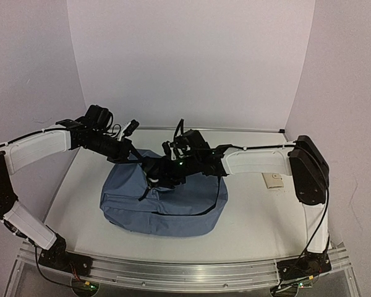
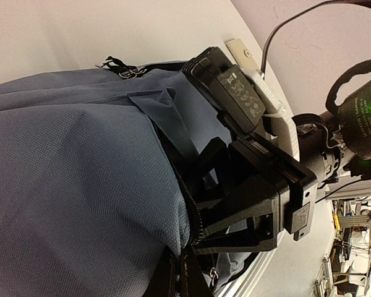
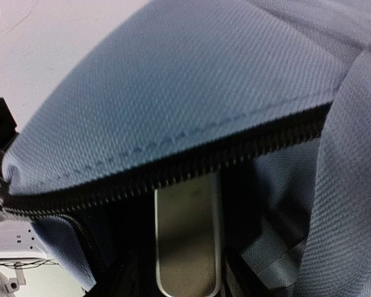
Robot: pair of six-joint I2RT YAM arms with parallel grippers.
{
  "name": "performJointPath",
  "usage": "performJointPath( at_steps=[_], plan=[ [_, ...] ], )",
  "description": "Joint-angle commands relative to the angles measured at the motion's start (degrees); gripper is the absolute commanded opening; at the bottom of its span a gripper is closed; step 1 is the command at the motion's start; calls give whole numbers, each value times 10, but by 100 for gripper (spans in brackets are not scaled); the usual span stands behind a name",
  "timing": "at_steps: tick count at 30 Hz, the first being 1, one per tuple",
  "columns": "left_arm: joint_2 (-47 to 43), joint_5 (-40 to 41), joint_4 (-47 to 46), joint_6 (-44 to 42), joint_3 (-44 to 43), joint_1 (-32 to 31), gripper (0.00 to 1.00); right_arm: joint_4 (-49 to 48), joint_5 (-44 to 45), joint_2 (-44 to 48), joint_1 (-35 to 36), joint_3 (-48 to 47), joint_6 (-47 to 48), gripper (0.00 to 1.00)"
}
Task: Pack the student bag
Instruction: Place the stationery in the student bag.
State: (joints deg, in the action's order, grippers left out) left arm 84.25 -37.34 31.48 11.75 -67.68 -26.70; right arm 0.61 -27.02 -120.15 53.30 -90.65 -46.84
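Observation:
The student bag [image 1: 164, 204], a slate-blue backpack, lies mid-table with its zipped mouth pulled apart at the top. My left gripper [image 1: 149, 174] reaches in from the left. In the left wrist view it [image 2: 180, 260] is shut on the bag's zipper edge [image 2: 195, 213] and holds the lip up. My right gripper [image 1: 170, 164] pokes into the mouth from the right. In the right wrist view its jaws [image 3: 187, 275] stand apart in the dark interior, on either side of a flat grey round-ended object [image 3: 188, 238] just under the zipper [image 3: 173, 170]. Dark gaps show beside that object.
A small beige flat item [image 1: 272, 180] lies on the table right of the bag, under the right forearm. Lilac walls close in the back and both sides. A black strap [image 1: 204, 207] trails across the bag's front. The right arm's black wrist [image 2: 260, 204] crowds the opening.

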Motion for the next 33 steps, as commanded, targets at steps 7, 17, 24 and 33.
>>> performJointPath(
  at_steps=[7,17,24,33],
  plan=[
    [-31,-4,-31,-17,-10,6,0,59,112,70,1,2,46,58],
    [-16,-12,-31,-15,-13,6,0,104,128,30,29,-22,60,43],
    [-16,-13,-31,-15,-13,6,0,105,120,-3,31,-52,64,40],
    [-9,-22,-32,-15,-14,6,0,99,89,-60,41,-111,79,35]
  ],
)
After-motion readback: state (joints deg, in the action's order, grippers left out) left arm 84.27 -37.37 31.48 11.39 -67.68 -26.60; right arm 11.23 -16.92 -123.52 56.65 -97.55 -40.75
